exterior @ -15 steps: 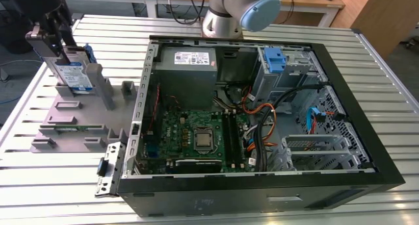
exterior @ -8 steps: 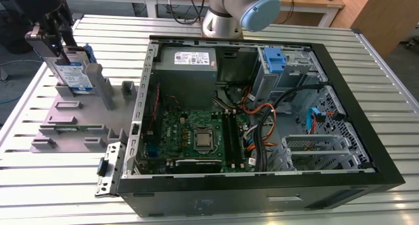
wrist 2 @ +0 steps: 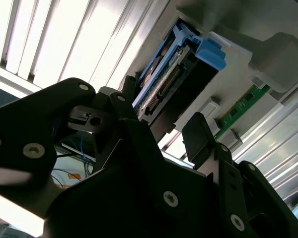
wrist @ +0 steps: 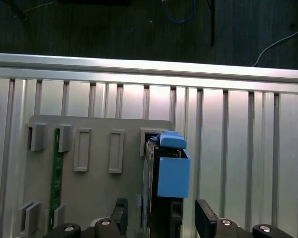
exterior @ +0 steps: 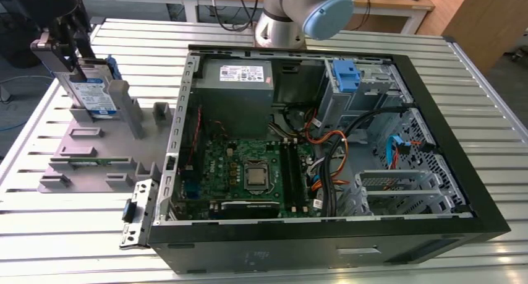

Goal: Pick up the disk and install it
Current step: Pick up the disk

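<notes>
The disk [exterior: 93, 97] stands on edge in a slot of the grey fixture [exterior: 91, 154], at the exterior view's left of the computer case [exterior: 330, 142]. Its white-and-blue label faces outward and blue rails run along its edges. My fingers reach down on both sides of its top. In the first wrist view the gripper [wrist: 161, 210] is open, with one finger on each side of the disk [wrist: 171, 173] and a gap to both. In the second wrist view the disk [wrist 2: 164, 84] with its connector edge reaches in between the fingertips [wrist 2: 196, 129].
The open case holds a grey power-supply box [exterior: 235, 80], a bare blue clip [exterior: 347, 77], orange and black cables [exterior: 330, 148] and a metal drive cage [exterior: 396, 185]. A green memory stick [wrist: 54, 173] lies in the fixture. The slatted metal table [exterior: 74, 247] surrounds everything.
</notes>
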Available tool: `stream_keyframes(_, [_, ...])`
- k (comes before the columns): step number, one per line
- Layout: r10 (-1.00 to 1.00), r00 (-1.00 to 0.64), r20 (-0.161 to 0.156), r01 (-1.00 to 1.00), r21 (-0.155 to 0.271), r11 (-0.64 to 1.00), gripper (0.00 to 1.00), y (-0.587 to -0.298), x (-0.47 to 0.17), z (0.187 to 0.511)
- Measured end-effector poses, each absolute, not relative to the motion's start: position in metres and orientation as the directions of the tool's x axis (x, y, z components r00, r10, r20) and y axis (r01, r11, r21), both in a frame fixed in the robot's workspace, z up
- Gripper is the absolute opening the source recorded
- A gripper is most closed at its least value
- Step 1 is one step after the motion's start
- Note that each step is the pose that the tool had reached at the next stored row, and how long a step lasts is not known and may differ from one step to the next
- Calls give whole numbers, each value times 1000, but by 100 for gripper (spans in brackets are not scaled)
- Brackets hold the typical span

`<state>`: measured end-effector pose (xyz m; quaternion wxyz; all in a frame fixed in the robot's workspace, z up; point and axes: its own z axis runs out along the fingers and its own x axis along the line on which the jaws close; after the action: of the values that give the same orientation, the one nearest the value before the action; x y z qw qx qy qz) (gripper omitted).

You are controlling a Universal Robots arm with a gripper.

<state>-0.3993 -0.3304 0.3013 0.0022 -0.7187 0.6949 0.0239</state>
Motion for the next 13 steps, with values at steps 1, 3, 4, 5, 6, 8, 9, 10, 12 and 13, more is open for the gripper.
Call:
stream_keyframes(1, [-999, 33, -37, -999, 30, -34, 65, -330, -399, 301])
stream_keyframes(3, [-999, 33, -37, -999, 30, -34, 65, -330, -399, 302])
stream_keyframes(4, [-999, 33, -37, -999, 30, -34, 65, -330, -399, 302])
stream_keyframes(5, [-999, 33, -37, -999, 30, -34, 65, -330, -398, 302])
stream_keyframes(6, [-999, 33, -37, -999, 30, -34, 65, -330, -397, 302])
stream_keyframes(8, [-999, 33, -37, -999, 30, -34, 65, -330, -397, 302])
stream_keyframes(9, [-999, 33, -37, -999, 30, -34, 65, -330, -397, 302])
stream_keyframes(10, [-999, 33, -37, -999, 30, -34, 65, -330, -397, 302])
stream_keyframes(12, [-999, 33, -37, -999, 30, -34, 65, -330, -397, 302])
stream_keyframes(13, [-999, 33, -37, -999, 30, -34, 65, -330, -397, 302])
